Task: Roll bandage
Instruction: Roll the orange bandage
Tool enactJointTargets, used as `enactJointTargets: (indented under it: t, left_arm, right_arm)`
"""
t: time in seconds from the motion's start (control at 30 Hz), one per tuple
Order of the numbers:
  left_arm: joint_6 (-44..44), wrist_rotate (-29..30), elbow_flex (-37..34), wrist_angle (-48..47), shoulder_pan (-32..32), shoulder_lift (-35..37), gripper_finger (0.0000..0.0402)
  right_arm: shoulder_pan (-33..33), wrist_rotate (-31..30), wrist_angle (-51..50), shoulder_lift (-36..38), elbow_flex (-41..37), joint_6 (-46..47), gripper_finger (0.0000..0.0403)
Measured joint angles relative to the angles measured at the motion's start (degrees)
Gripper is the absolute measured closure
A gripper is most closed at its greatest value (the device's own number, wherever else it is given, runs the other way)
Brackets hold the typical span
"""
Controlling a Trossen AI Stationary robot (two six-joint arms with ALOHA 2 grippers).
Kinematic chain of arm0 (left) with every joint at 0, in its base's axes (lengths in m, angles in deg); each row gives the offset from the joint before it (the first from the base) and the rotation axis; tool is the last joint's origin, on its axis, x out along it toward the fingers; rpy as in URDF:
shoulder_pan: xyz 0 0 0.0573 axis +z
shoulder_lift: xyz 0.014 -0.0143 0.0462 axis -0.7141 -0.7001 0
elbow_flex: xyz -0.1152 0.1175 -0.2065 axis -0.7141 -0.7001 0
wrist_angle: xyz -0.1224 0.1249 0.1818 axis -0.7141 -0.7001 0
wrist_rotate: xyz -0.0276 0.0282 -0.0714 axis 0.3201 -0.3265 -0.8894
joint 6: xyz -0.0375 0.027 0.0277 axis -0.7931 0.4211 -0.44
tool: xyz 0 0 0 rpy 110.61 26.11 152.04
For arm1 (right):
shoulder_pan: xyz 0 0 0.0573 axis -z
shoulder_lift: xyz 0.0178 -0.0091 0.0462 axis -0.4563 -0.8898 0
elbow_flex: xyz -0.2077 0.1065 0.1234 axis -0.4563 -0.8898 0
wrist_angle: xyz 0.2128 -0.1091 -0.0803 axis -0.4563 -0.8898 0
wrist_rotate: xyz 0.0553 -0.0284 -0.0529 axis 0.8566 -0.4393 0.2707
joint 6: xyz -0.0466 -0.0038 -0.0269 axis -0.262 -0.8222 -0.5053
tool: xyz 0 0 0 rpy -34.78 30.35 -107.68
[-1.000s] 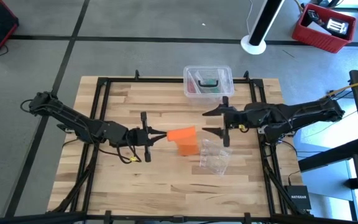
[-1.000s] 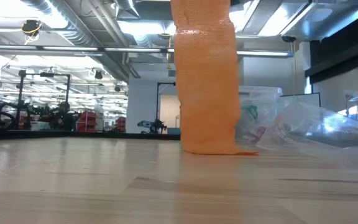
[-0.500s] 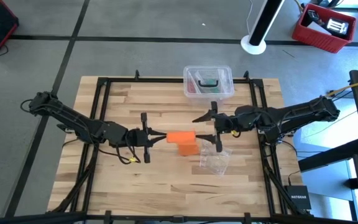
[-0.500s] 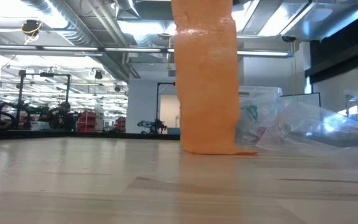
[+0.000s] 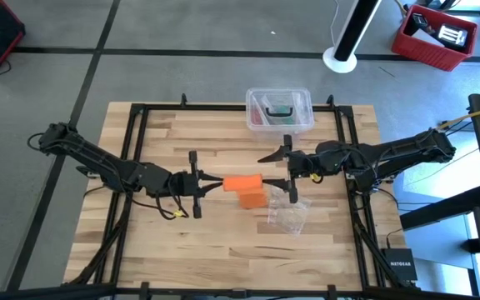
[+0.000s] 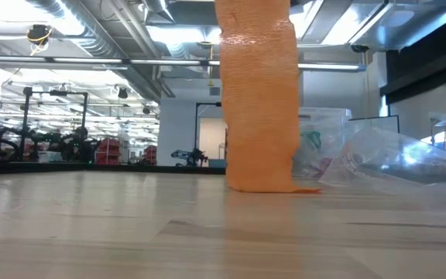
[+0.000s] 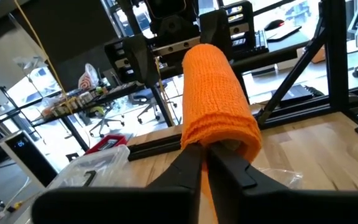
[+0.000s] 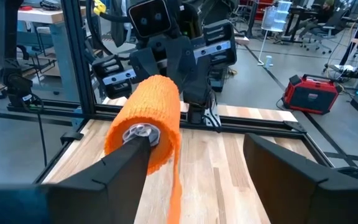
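The bright orange bandage is mostly wound into a roll [image 5: 242,182] that sits level on my left gripper [image 5: 217,182], above the table's middle. Its loose tail [image 5: 253,198] hangs down, and its lower end rests on the wood [image 6: 260,183]. The roll also shows in the left wrist view [image 7: 219,99] and the right wrist view [image 8: 148,112]. My right gripper [image 5: 265,171] is wide open at the roll's right end. One finger [image 8: 126,158] reaches up to the roll's end face and the other [image 8: 291,165] stands clear beside it. My left gripper's shut fingers [image 7: 194,165] are stuck into the roll's open left end [image 7: 219,140], level, from the table's left and along the roll's axis. The roll is wound around them and is lifted clear, with its tail hanging to the table. My right gripper's one fingertip stands at the roll's right end face [image 8: 138,132]; I cannot tell whether it touches.
A clear plastic box [image 5: 278,110] with small items stands at the table's far edge. A crumpled clear plastic bag [image 5: 288,212] lies right of the tail, under my right gripper. Black frame rails [image 5: 132,167] run along the table's left and right sides.
My right gripper has moved toward the table's left, up to the roll's right end, still wide open, and has then kept still. The roll and my left gripper have stayed in place.
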Motion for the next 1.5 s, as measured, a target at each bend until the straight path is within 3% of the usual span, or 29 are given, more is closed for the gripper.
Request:
enactJointTargets:
  t: [0.23,0.4,0.97,1.13,1.33,1.5]
  left_arm:
    - [2.21,-0.02,0.0,1.35,0.14,0.0,0.0326]
    - [2.07,0.01,0.0,1.8,0.74,0.02,0.0309]
    - [2.29,-0.01,0.0,1.65,0.69,0.02,0.0306]
    - [2.29,-3.58,0.0,1.81,0.61,0.0,0.0306]
    - [3.93,-3.74,0.0,1.83,0.63,0.0,0.0306]
    - [5.33,0.48,0.0,1.92,0.57,0.0,0.0302]
  right_arm:
    - [0.0,-0.04,0.65,-0.45,-0.01,0.8,0.0136]
    - [-0.04,1.11,1.53,-2.11,0.01,1.24,0.0136]
    - [-0.04,0.45,1.71,-2.23,0.01,1.23,0.0136]
    - [0.02,-1.18,1.92,-2.23,0.0,1.23,0.0136]
    - [0.02,-1.18,2.14,-2.23,0.01,1.31,0.0136]
    - [0.02,-1.17,2.11,-2.23,0.0,1.41,0.0136]
